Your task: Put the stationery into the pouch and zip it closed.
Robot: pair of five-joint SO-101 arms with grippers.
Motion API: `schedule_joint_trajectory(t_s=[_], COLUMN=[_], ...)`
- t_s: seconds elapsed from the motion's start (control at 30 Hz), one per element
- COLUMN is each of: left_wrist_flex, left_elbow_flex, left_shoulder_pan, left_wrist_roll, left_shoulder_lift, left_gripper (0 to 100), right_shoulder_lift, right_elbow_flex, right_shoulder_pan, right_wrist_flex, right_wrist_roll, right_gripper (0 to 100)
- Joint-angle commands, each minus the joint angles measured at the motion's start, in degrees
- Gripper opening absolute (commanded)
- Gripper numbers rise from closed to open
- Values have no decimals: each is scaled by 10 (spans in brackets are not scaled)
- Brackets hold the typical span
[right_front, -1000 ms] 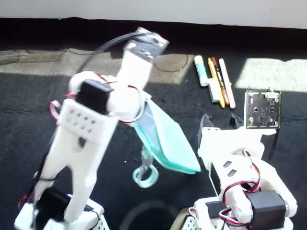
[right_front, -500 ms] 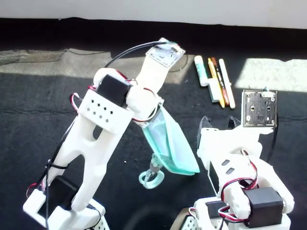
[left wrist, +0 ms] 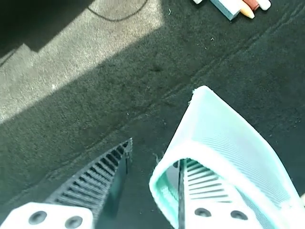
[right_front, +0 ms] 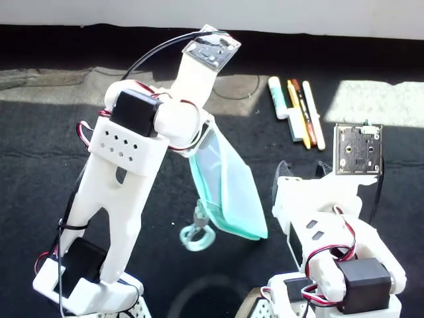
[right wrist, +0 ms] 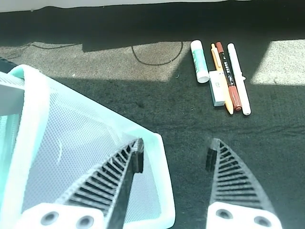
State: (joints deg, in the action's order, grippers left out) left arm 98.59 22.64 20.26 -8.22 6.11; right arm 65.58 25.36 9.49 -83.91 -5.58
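1. The right pincer [right wrist: 177, 141] sits nearest, its fingers well apart and holding nothing. From its own wrist view the pouch [right wrist: 71, 143] lies under one finger.
2. The pouch hangs from the left pincer [left wrist: 155, 152], with its ring pull [right_front: 197, 237] at the low end (plain in the high view).
3. The left wrist view tells the hold: the pincer is apart, with one finger inside the pouch's mouth and the other finger [left wrist: 95, 181] outside, clear of the rim. In the high view the left arm [right_front: 126, 165] covers that spot.
4. Farther on, the stationery [right_front: 298, 112] lies in a row on the desk [right_front: 40, 165], well apart from the pouch: glue stick [right_front: 277, 97], pens [right_front: 306, 112], eraser [right wrist: 217, 88].
5. Beyond, a thin cable [right wrist: 157, 59] loops over a sunlit patch.
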Motion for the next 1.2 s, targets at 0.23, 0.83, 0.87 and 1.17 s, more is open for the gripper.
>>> schedule_joint_trajectory(t_s=[0.23,0.83,0.87,1.17], left_wrist_flex=[-39,-18,-12,20], left_elbow_flex=[22,16,12,-58], left_shoulder_pan=[-3,-117,-129,-138], left_wrist_roll=[-32,141,158,145], left_shoulder_lift=[5,7,7,11], left_gripper=[167,11,11,10], right_shoulder_lift=[-6,-6,-6,-7], right_elbow_flex=[-1,0,0,0], right_shoulder_pan=[-3,-3,-3,-3], right_wrist_flex=[-2,2,3,53], right_wrist_roll=[-4,-4,-4,-4], right_gripper=[217,217,217,217])
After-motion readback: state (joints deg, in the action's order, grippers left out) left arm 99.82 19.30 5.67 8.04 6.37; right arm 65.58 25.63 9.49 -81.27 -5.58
